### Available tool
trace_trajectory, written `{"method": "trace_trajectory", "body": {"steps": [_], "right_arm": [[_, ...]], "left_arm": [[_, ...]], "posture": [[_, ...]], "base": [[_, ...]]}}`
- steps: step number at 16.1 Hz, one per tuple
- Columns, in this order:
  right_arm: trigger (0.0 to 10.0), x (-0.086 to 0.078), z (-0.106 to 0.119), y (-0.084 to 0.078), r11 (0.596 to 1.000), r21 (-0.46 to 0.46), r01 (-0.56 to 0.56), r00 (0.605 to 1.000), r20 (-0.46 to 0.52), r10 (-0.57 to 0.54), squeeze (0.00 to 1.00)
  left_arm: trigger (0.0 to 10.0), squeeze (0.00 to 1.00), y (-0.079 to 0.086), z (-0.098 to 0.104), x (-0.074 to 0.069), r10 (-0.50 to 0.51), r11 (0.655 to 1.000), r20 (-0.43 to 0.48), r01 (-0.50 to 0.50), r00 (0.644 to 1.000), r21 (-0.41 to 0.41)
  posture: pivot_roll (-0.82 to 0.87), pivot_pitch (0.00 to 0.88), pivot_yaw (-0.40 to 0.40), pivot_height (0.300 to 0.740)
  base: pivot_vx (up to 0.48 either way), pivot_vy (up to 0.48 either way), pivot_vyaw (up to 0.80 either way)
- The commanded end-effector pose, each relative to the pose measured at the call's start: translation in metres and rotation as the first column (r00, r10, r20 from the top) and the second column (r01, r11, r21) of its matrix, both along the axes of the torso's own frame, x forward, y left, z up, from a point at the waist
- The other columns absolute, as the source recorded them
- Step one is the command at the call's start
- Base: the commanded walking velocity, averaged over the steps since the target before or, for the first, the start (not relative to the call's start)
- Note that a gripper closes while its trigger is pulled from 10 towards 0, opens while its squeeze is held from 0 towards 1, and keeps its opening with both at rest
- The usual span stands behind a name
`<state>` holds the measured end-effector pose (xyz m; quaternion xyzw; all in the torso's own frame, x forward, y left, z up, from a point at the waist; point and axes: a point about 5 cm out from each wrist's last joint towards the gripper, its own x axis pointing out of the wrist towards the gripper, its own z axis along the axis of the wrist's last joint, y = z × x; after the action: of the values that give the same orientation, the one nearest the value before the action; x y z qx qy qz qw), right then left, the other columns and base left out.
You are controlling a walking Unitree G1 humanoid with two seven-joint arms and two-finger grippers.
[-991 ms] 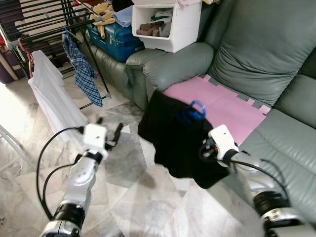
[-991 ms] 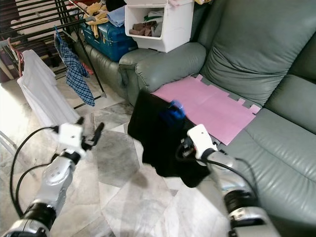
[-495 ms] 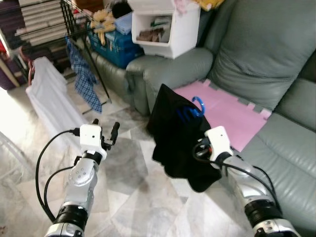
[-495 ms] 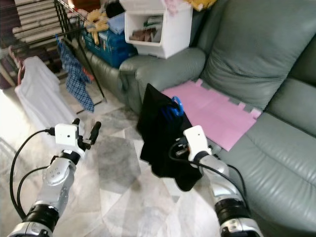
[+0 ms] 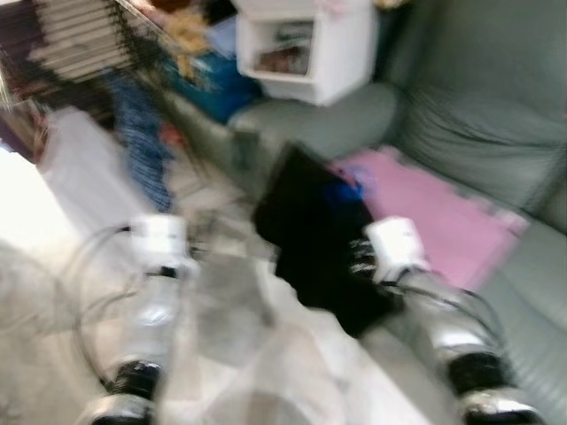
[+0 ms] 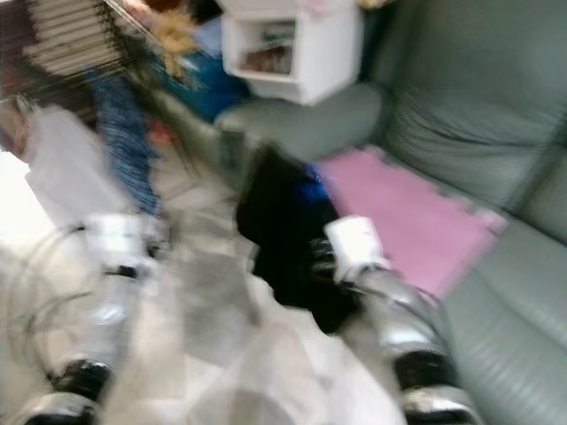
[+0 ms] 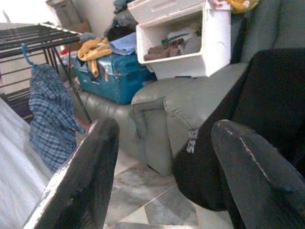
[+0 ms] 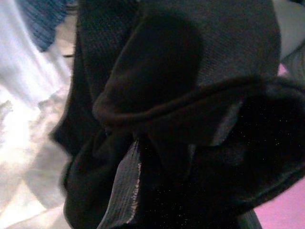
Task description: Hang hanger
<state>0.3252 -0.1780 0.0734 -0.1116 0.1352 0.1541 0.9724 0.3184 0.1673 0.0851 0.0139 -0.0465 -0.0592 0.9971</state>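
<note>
The eye views are blurred by motion. A black garment (image 5: 314,239) hangs on a blue hanger whose hook (image 5: 347,190) pokes out at its top. My right gripper (image 5: 359,261) holds it up in front of the sofa, and the dark cloth (image 8: 181,119) wraps its fingers in the right wrist view. My left gripper (image 7: 164,138) is raised over the floor to the left of the garment, open, with nothing between its fingers (image 7: 81,181). A black drying rack (image 7: 38,38) stands at the far left.
A blue checked cloth (image 7: 50,114) hangs from the rack and a white garment (image 5: 80,168) hangs beside it. The green sofa (image 5: 478,115) carries a pink mat (image 5: 443,212), a white bin (image 5: 314,44) and a blue case (image 7: 112,69). Marble floor lies below.
The whole picture has shifted and gone blurry, so the camera is moving. The black garment stays held in my right gripper, and my left gripper stays open.
</note>
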Motion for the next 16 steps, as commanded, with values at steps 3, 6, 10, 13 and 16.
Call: {"method": "trace_trajectory", "body": {"steps": [3,6,10,13,16], "right_arm": [[10.0,0.0078,0.0166,0.0206,0.998,0.04,-0.054,0.996,0.066,0.051,0.0],[10.0,0.0071,0.0162,0.0202,0.997,0.039,-0.059,0.997,0.059,0.056,0.0],[10.0,0.0072,0.0161,0.0216,0.997,0.035,-0.073,0.996,0.054,0.071,0.0],[10.0,0.0076,0.0164,0.022,0.997,0.031,-0.075,0.996,0.054,0.073,0.0],[10.0,0.0086,0.017,0.022,0.997,0.034,-0.072,0.996,0.052,0.07,0.0]], "left_arm": [[10.0,0.0,0.0252,-0.0005,-0.0003,0.087,0.996,-0.029,-0.087,0.996,0.018],[10.0,0.0,0.0261,-0.0007,0.0012,0.106,0.994,-0.039,-0.105,0.994,0.026],[10.0,0.0,0.029,-0.0008,0.0028,0.129,0.991,-0.052,-0.127,0.99,0.029],[10.0,0.0,0.0307,0.0,0.0044,0.144,0.989,-0.053,-0.142,0.988,0.041],[10.0,0.0,0.0285,0.0005,0.0056,0.139,0.99,-0.055,-0.137,0.989,0.046]], "posture": [[-0.14,0.0,0.066,0.74],[-0.14,0.0,0.067,0.74],[-0.14,0.0,0.068,0.74],[-0.14,0.0,0.071,0.74],[-0.14,0.0,0.075,0.74]], "base": [[0.435,0.0,0.65],[0.413,0.167,0.51],[0.389,0.28,0.0],[0.359,0.317,0.3],[0.368,0.306,0.15]]}}
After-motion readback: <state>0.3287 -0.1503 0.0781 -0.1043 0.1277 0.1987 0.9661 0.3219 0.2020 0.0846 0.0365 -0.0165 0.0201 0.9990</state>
